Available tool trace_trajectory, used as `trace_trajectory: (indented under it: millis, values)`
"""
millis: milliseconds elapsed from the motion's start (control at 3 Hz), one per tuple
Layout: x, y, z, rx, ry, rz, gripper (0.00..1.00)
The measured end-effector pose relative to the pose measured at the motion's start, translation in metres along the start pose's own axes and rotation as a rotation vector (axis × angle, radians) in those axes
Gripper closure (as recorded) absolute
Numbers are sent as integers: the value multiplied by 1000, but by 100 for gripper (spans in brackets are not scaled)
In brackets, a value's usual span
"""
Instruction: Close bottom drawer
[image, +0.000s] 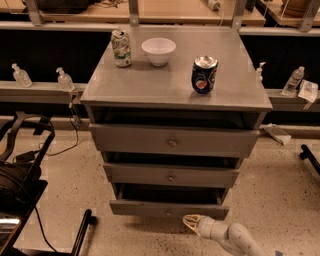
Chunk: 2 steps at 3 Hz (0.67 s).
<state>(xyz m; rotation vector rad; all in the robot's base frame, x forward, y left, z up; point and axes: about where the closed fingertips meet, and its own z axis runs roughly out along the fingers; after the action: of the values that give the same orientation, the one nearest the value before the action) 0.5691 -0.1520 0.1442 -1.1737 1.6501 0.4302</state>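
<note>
The bottom drawer is the lowest of three grey drawers in the cabinet. It stands pulled out a little, with a dark gap above its slim front. Its small round knob sits at the centre. My gripper is low at the bottom right, its pale tip right below and in front of the drawer front, just right of the knob. It holds nothing that I can see. The middle drawer and top drawer also stand slightly out.
On the cabinet top stand a green can, a white bowl and a blue Pepsi can. Black equipment and cables lie on the floor at left. Bottles line the ledge behind.
</note>
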Motion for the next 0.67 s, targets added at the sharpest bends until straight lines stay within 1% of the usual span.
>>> trace_trajectory:
  millis: [333,667]
  values:
    - [-1,8,0,-33,13,-20,100]
    - [-8,-4,17,-45,11,-23,100]
